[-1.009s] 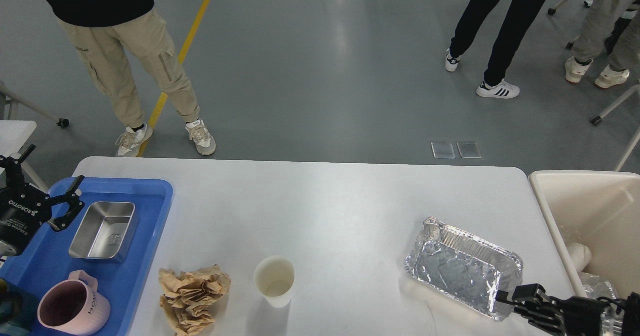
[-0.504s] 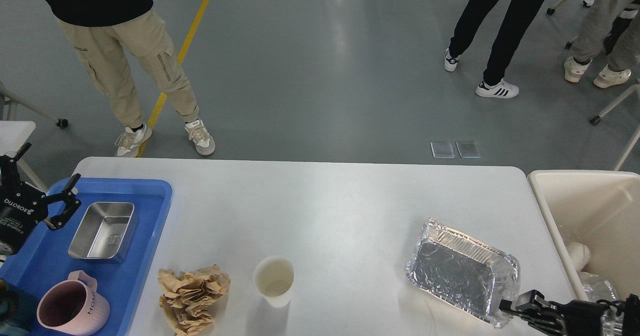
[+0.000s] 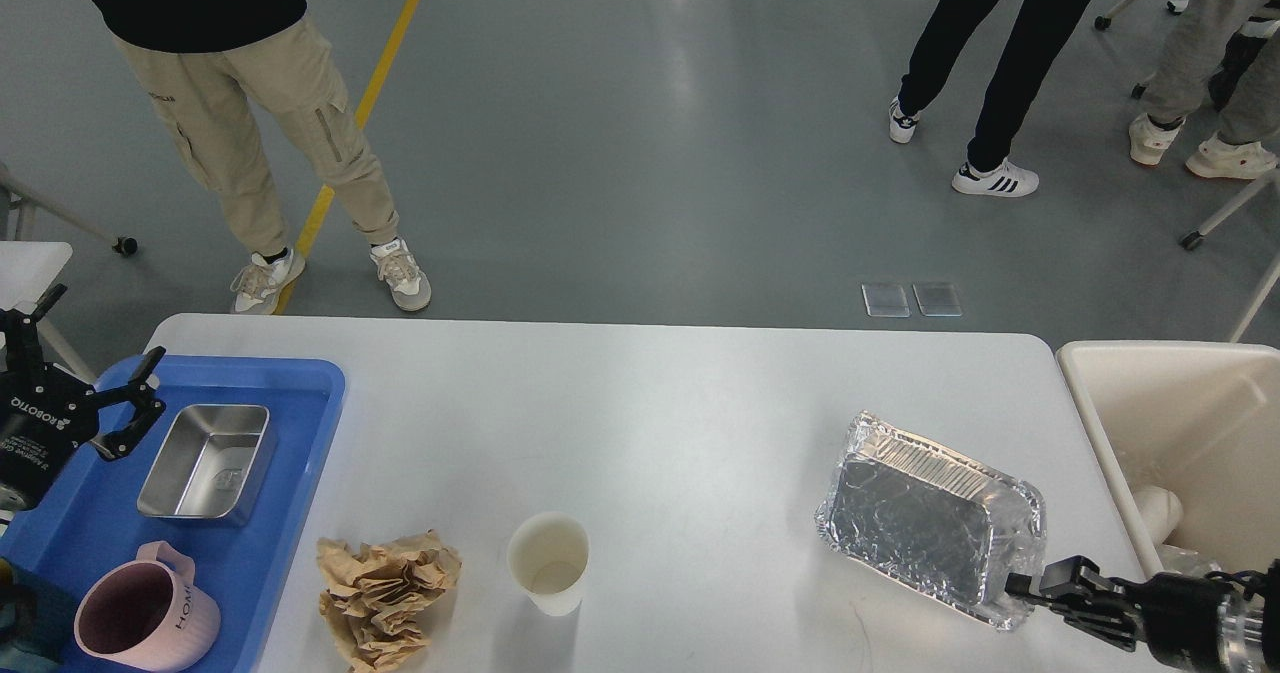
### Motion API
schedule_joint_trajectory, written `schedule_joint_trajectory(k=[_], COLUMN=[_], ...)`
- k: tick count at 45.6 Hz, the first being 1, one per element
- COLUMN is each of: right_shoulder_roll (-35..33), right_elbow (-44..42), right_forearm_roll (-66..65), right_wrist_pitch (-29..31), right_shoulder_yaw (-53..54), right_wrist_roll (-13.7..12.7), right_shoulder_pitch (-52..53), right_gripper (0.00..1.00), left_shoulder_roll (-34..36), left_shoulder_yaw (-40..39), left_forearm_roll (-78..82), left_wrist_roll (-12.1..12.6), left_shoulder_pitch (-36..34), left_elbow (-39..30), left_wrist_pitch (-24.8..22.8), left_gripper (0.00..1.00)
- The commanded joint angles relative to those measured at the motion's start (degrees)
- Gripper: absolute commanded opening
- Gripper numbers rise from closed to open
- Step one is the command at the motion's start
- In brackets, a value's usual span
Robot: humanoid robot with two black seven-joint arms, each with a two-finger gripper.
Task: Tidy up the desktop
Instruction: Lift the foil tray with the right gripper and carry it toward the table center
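Observation:
The white desktop (image 3: 650, 433) carries a crumpled silver foil tray (image 3: 920, 528) at the right, tilted with its near right corner raised. My right gripper (image 3: 1018, 585) comes in from the bottom right and is shut on that corner's rim. A white paper cup (image 3: 548, 561) stands upright near the front edge, and a ball of crumpled brown paper (image 3: 385, 593) lies to its left. My left gripper (image 3: 98, 333) hangs open over the far left end of the blue tray (image 3: 300, 383), holding nothing.
Inside the blue tray are a steel rectangular container (image 3: 207, 461) and a pink mug (image 3: 140, 618). A beige bin (image 3: 1180, 423) with some white trash in it stands off the table's right end. People stand on the floor beyond the table.
The foil tray has tipped up more steeply and shifted slightly right with the right gripper on its corner. The left gripper has stayed in place.

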Motion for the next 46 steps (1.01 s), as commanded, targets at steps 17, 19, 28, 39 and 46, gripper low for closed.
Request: schedule_joint_trajectory(k=[17, 19, 28, 39, 46], right_shoulder_roll=[-17.05, -18.72, -24.26, -28.04, -27.52], right_elbow=[9.56, 10.62, 15.8, 23.36, 26.18], right_forearm_roll=[-0.62, -0.97, -4.57, -8.7, -8.97], right_wrist_pitch=[0.56, 0.65, 0.74, 1.96, 4.95], right_shoulder_yaw=[-2.04, -2.04, -1.95, -1.86, -1.69], right_wrist_roll=[1.3, 1.39, 1.74, 1.74, 1.65], right_shoulder_pitch=[4.99, 5.52, 6.75, 12.28, 18.08], right_gripper=[0.0, 0.0, 0.0, 0.0, 0.0], left_shoulder_roll=[-0.01, -0.01, -0.01, -0.01, 0.52], left_shoulder_yaw=[0.7, 0.7, 0.7, 0.78, 0.78], left_forearm_roll=[0.14, 0.23, 0.23, 0.49, 2.86], left_wrist_roll=[0.05, 0.05, 0.05, 0.05, 0.05], left_shoulder_pitch=[-0.6, -0.68, -1.04, -0.86, -1.21], left_elbow=[0.0, 0.0, -0.09, 0.0, -0.09], left_wrist_pitch=[-0.08, -0.08, -0.08, -0.43, -0.52], left_gripper=[0.97, 0.97, 0.97, 0.97, 0.97])
